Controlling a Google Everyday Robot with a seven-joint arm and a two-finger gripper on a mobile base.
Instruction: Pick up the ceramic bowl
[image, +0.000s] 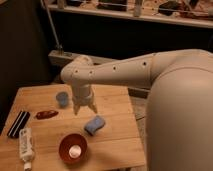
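The ceramic bowl (73, 147) is round, shallow and glossy red-orange, with a pale spot in its middle. It sits on the wooden table (117, 107) near the front edge. My gripper (84, 108) hangs from the white arm above the middle of the table, pointing down. It is behind the bowl and a little to its right, apart from it. Nothing shows between its fingers.
A small blue-grey cup (62, 98) stands just left of the gripper. A blue sponge (94, 124) lies in front of it. A dark-red oblong object (46, 114), a black striped item (18, 124) and a white bottle (26, 145) lie at the left.
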